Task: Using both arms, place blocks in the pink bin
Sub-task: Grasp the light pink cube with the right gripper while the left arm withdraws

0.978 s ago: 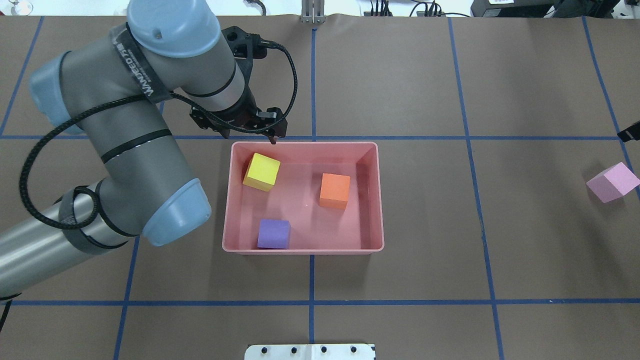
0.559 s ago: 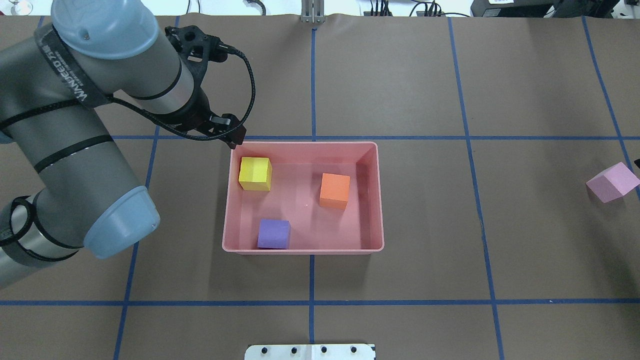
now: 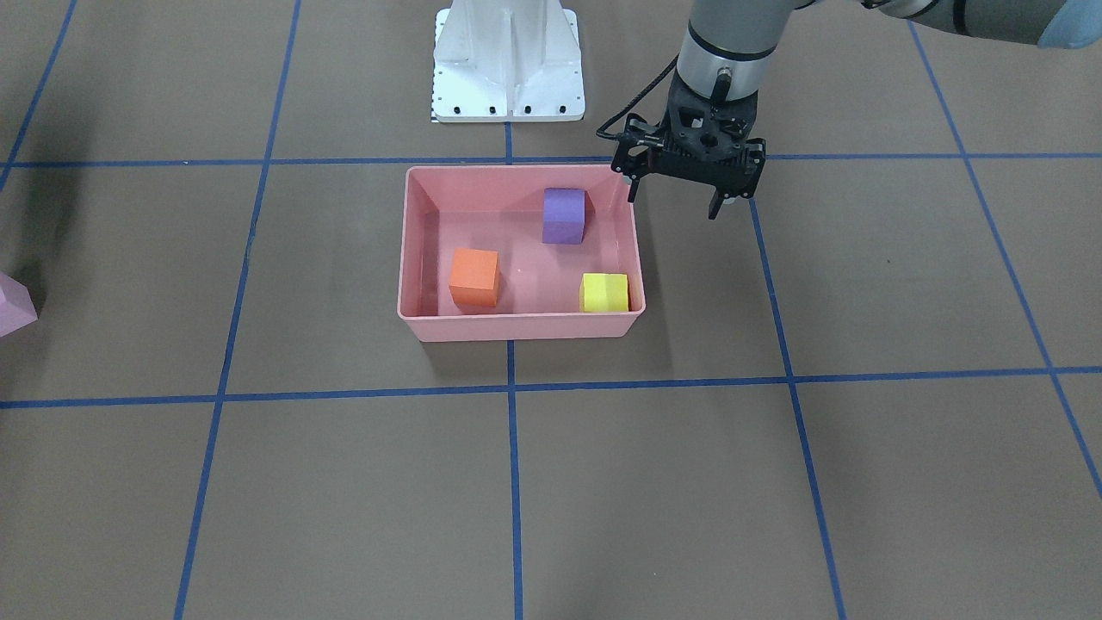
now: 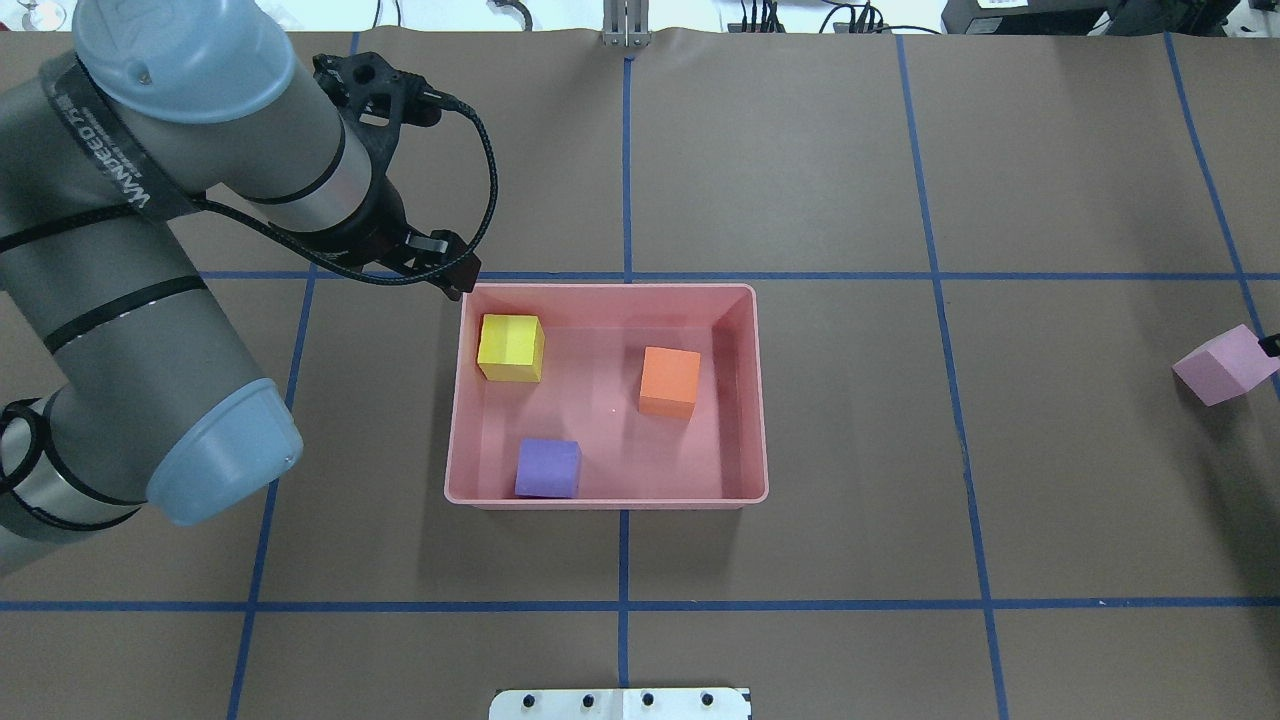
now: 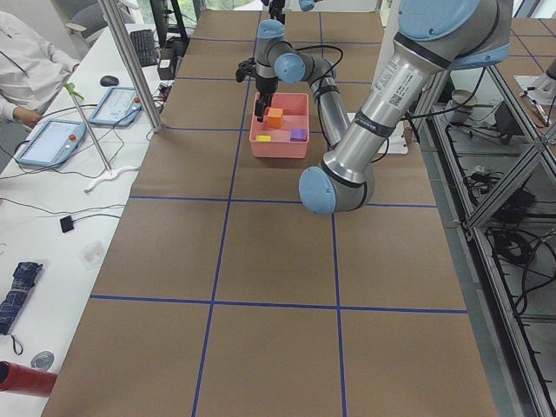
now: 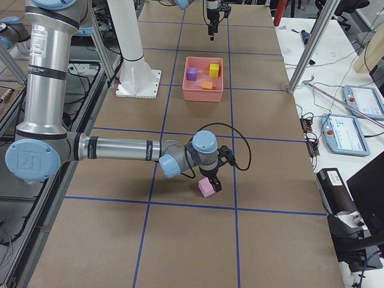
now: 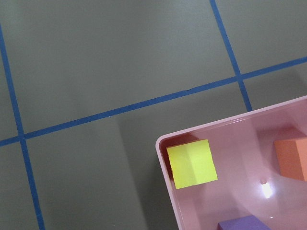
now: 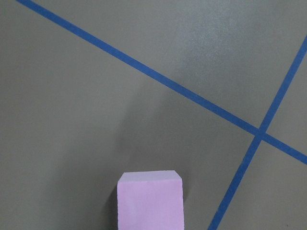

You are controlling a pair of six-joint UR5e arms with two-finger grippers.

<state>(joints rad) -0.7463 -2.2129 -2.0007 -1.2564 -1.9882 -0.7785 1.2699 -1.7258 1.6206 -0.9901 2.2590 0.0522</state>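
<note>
Left fingers point(image 3: 714, 203): black pair on the silver-grey left arm, spread open and holding nothing, just outside the bin's corner nearest the yellow cube.
Right fingers point(image 6: 215, 181): above the lilac cube, low centre of the exterior right view. They're open, not closed on it.
Front-facing vs overhead: the front-facing view shows both left fingers apart. Overhead shows one tip point(image 4: 456, 285) under the wrist.
Wrist views: the left one shows the bin corner with the yellow cube. The right one shows the lilac cube at bottom centre.
Shallow salmon-pink plastic bin point(image 4: 610, 499): mid-frame overhead, holding three matte foam cubes well apart. Yellow cube point(image 4: 511, 347) in the upper-left corner, orange cube point(image 4: 670, 381) right of centre, purple cube point(image 4: 548, 468) at the lower wall.
Light pink-lilac foam cube point(image 4: 1222, 365): outside the bin, tilted, at the far right edge overhead, on the brown blue-taped desk point(image 4: 900, 450).
</note>
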